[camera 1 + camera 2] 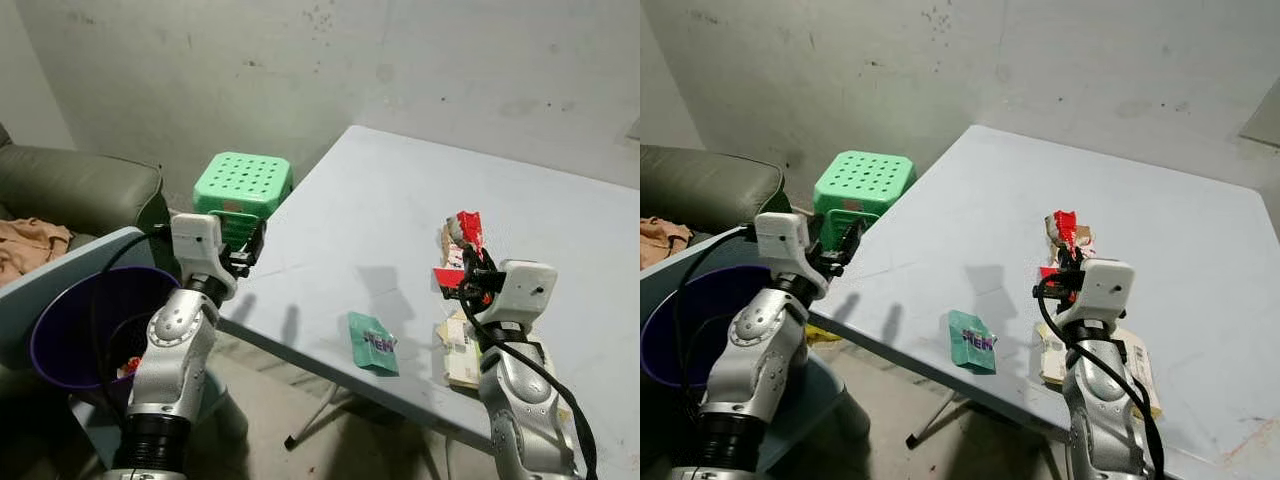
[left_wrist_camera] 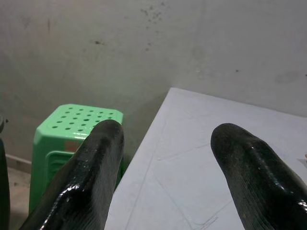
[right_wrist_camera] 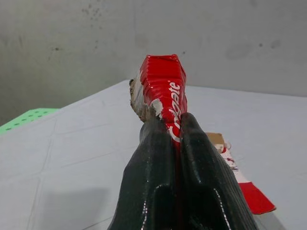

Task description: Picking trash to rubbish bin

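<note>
My right gripper [image 1: 476, 262] is shut on a torn red Colgate toothpaste box [image 3: 165, 88] and holds it up above the grey-blue table [image 1: 380, 210]. The same red box [image 1: 468, 229] sticks up past the fingertips in the left eye view. A green wrapper [image 1: 373, 343] lies on the table near its front edge, to the left of that arm. A flattened cardboard pack [image 1: 461, 348] lies under the right arm. My left gripper [image 1: 250, 250] is open and empty at the table's left edge. The purple rubbish bin [image 1: 70, 325] stands at the left, beside my left arm.
A green plastic stool [image 1: 243, 188] stands at the table's left corner, just beyond the left gripper. A dark green sofa [image 1: 75, 190] with a tan cloth [image 1: 28, 243] on it is at the far left. A bare concrete wall runs behind the table.
</note>
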Motion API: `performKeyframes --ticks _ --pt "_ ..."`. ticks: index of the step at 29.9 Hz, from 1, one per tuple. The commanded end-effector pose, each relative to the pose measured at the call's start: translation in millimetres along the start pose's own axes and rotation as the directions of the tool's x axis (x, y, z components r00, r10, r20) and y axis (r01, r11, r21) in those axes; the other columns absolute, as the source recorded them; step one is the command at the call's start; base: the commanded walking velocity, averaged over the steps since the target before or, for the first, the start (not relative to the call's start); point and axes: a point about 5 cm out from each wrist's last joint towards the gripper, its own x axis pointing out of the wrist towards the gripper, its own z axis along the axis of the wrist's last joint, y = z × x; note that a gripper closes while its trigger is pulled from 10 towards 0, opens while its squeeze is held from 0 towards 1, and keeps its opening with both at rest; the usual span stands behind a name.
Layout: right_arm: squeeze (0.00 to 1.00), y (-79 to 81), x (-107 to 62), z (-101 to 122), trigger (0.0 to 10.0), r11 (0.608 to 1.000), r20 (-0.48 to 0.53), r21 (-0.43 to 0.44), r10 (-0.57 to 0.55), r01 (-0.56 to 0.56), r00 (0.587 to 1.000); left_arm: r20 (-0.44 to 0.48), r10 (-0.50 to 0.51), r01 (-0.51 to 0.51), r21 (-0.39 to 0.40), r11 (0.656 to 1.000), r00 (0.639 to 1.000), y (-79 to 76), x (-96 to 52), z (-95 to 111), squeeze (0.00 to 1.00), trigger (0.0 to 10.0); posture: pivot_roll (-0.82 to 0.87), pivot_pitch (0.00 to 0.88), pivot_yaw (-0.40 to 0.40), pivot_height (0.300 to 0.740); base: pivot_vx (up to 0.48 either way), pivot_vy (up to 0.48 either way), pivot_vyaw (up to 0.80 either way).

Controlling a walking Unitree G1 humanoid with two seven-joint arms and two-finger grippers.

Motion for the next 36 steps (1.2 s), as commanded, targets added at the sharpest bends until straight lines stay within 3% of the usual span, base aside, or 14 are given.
performKeyframes --ticks 1,4,30,36 --pt "0.0 -1.1 0.7 7 10.0 1.0 0.034 -0.025 -0.009 0.01 0.999 0.009 -0.004 0.004 -0.005 1.0 1.0 0.4 -0.3 2 0.0 10.0 -0.03 0.0 -0.03 0.74 0.0 0.0 0.0" --pt "0.0 1.7 2.3 8 10.0 0.998 0.035 -0.061 -0.001 0.003 0.999 0.007 -0.021 0.021 0.012 1.0 1.0 -2.0 2.3 4 0.0 10.0 -0.03 0.0 -0.024 0.74 0.0 0.0 0.53" --pt "0.0 8.0 5.6 3 10.0 0.997 0.004 -0.055 0.05 -0.05 0.999 -0.007 -0.006 0.006 0.004 1.0 1.0 -3.0 8.2 3 0.0 10.0 -0.01 0.0 -0.042 0.74 0.0 0.0 0.8" --pt "0.0 9.8 7.0 2 10.0 0.997 0.0 -0.054 0.063 -0.063 0.998 -0.002 0.019 -0.019 0.017 1.0 1.0 -1.2 8.4 3 0.0 10.0 -0.01 0.0 -0.044 0.74 0.0 0.248 0.8"
